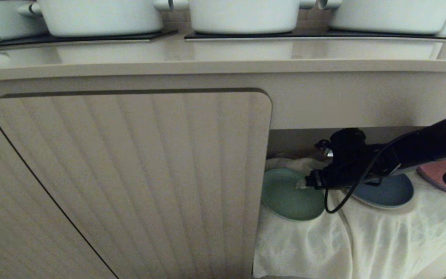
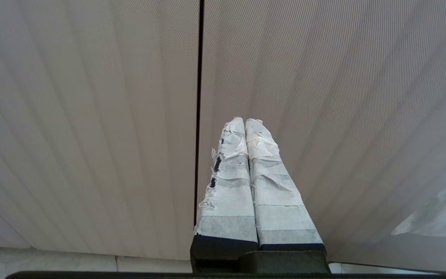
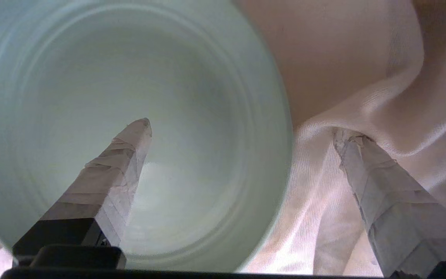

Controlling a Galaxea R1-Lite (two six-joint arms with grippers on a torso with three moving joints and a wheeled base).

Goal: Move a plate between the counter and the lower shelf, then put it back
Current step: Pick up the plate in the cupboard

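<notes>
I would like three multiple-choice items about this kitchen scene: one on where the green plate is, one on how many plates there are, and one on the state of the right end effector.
1. Where does the mint-green plate lie?
A. on the counter
B. on the white cloth of the lower shelf
C. inside a white pot

2. How many plates lie on the lower shelf?
A. one
B. two
C. three

3. How is the right end effector?
A. open, astride the plate's rim
B. shut on the plate
C. out of view

Answers:
1 B, it rests on the cloth under the counter.
2 C, green, dark blue plate and pink plate.
3 A, one finger is over the plate, the other on the cloth.
</notes>
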